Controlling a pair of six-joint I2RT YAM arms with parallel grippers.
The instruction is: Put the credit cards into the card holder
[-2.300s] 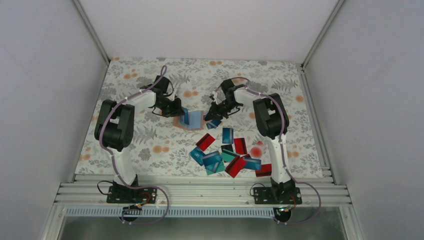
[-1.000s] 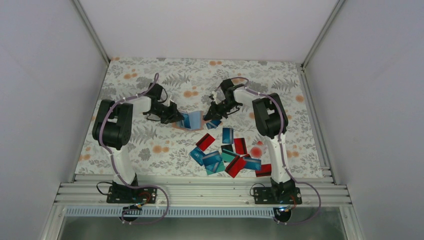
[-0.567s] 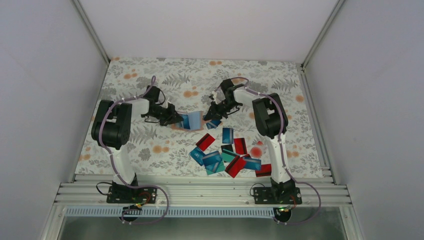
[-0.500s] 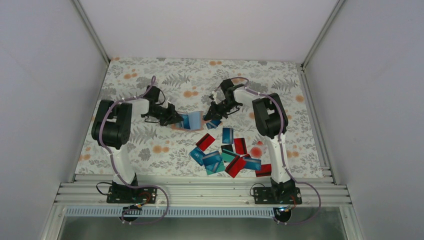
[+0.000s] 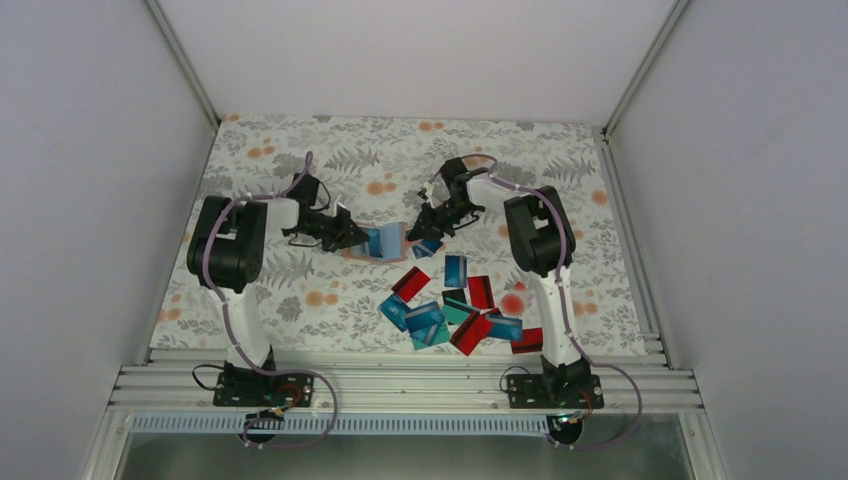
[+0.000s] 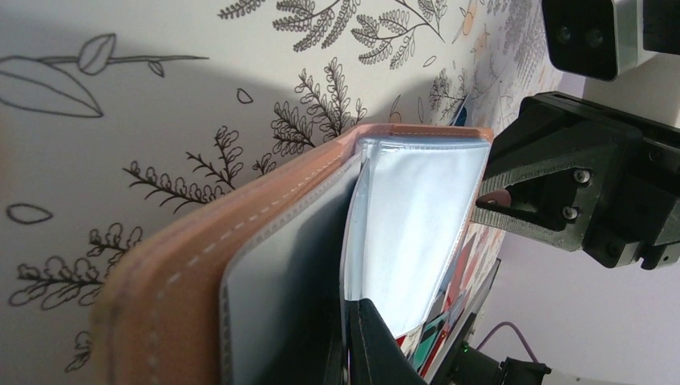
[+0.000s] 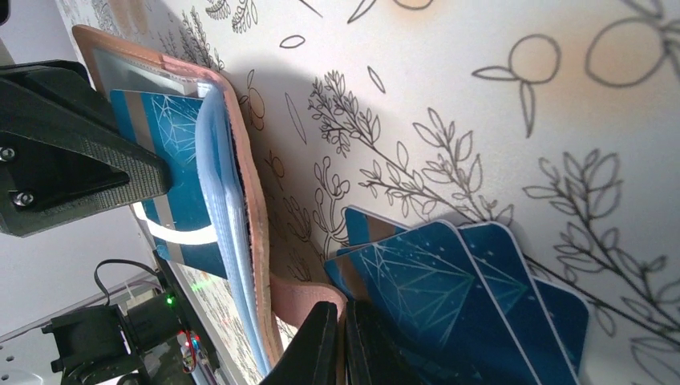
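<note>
Under right gripper (image 7: 343,317), card holder (image 7: 255,192) edge

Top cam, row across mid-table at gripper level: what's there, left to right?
Left arm → left gripper → card holder → right gripper → right arm. Loose credit cards lie nearer, left out.

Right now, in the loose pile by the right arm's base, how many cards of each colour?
Red cards: 4
Blue or teal cards: about 6, some overlapping
Total: about 10
</note>
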